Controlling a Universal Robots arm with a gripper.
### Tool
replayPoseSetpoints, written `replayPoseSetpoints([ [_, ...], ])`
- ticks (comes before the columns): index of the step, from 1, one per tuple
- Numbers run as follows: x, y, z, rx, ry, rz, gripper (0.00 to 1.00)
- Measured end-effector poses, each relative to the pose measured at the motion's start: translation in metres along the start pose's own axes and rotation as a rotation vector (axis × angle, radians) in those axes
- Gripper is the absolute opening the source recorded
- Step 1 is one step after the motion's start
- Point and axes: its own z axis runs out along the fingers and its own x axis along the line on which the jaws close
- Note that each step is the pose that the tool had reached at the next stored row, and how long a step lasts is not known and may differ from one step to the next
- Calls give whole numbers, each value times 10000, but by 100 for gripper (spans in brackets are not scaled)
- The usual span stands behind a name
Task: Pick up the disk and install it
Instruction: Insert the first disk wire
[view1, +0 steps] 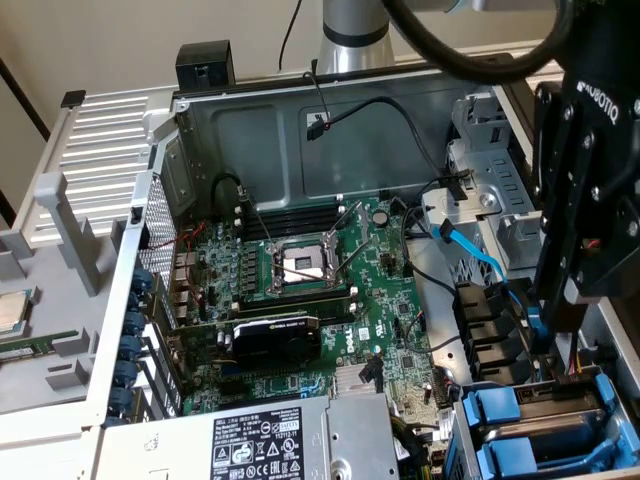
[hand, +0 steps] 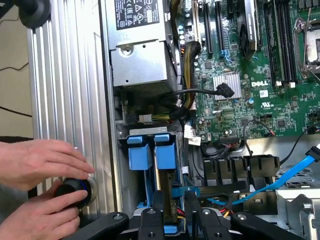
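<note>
While my hand (hand: 172, 220) is off the disk (hand: 167, 187) and its blue carrier, the disk sits in the drive bay (view1: 545, 425) at the computer case's corner. Installing is underway; seating it calls for a straight, level push, I judge.

"DELL" stands in white on the green motherboard (hand: 260, 75), just beside its small finned silver heatsink (hand: 227, 85); a white Dell logo also shows on the board in the exterior view, right of the black graphics card (view1: 275, 338). "ROBOTIQ" runs in white down the black gripper (view1: 600, 105) body. The grey power supply (view1: 250, 440) carries a black-and-white label with a row of certification marks and fine print too small to read.
</note>
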Motion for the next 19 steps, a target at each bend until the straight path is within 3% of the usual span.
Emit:
replayPoseSetpoints([
  [19,-4,70,61,-5,3,-1,31],
])
